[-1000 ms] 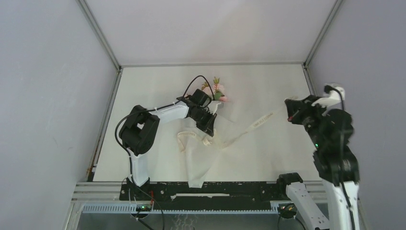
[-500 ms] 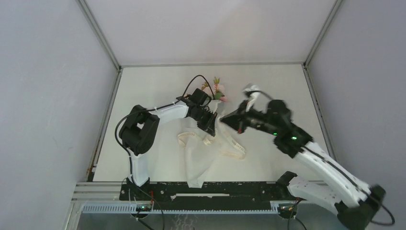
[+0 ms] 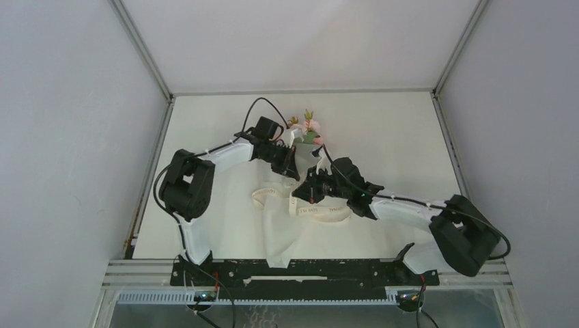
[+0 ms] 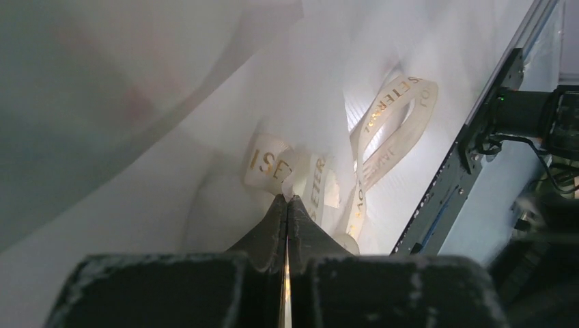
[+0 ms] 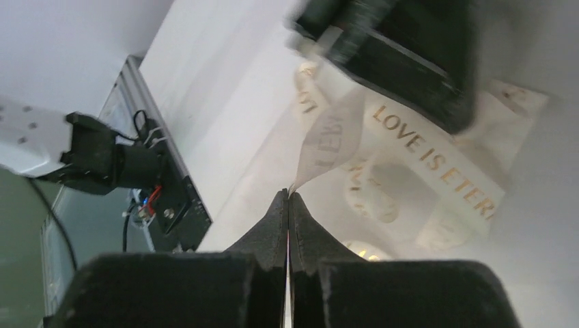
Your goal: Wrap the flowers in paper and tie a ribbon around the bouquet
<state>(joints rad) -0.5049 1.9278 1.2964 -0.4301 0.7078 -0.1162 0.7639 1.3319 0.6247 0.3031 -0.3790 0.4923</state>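
The big flat white surface (image 3: 382,123) holds everything. Two white and black robot arms reach in over it and meet near its middle: the left arm (image 3: 225,154) comes from the left side, and the right arm (image 3: 410,205) comes from the bottom right. The bouquet (image 3: 285,229) lies between them. It is a long cone of crinkly off-white paper. Its pointy end is near the front edge and its wide end points to the back. The long thin cream ribbon (image 3: 326,215) with small letters on it lies in loose loops across the middle of the cone, and some of it spills onto the surface on both sides. The little pink flowers (image 3: 308,128) with green leaves poke out of the wide end, just behind the left arm's wrist. The left fingers (image 4: 278,219) are pressed tight together, with a fold of the ribbon pinched at their tips, right against the paper. The right fingers (image 5: 278,219) are pressed tight together too. They pinch a strip of the ribbon that stands up from their tips, just beside the left fingers.
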